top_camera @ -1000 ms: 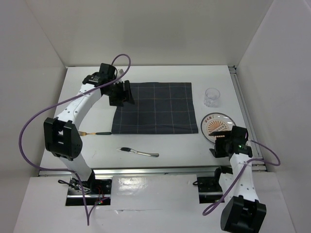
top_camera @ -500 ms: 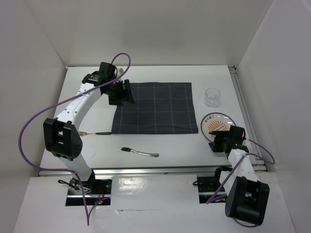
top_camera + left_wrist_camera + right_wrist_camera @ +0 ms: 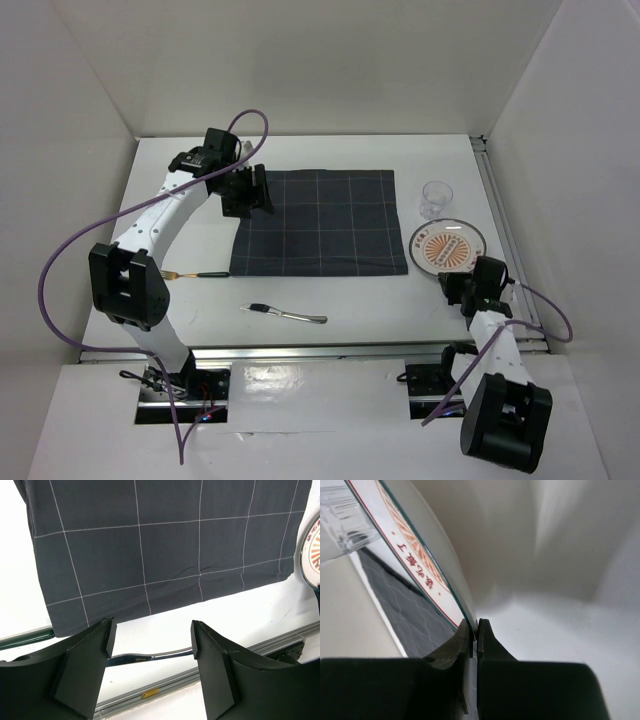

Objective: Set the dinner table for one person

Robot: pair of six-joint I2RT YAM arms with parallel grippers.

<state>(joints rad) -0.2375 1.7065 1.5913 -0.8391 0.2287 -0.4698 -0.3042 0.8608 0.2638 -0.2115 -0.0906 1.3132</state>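
The dinner table (image 3: pixel 370 300) is the white surface. A round plate (image 3: pixel 447 247) with an orange pattern lies at its right side, and my right gripper (image 3: pixel 458 282) is shut on the plate's near rim. In the right wrist view the jaws (image 3: pixel 475 630) pinch the thin plate (image 3: pixel 415 550) edge. My left gripper (image 3: pixel 258 192) hovers open and empty over the left edge of the dark grid cloth (image 3: pixel 320 235). Its fingers (image 3: pixel 152 630) frame the knife (image 3: pixel 145 656) far below.
A clear glass (image 3: pixel 436 199) stands just beyond the plate. A fork (image 3: pixel 195 274) with a dark green handle lies left of the cloth, and a knife (image 3: pixel 288 315) lies in front of it. White walls enclose the table; a metal rail (image 3: pixel 330 350) runs along the near edge.
My right gripper has moved in and closed on the plate's near rim, and the plate has shifted slightly away from me. The left arm has stayed still.
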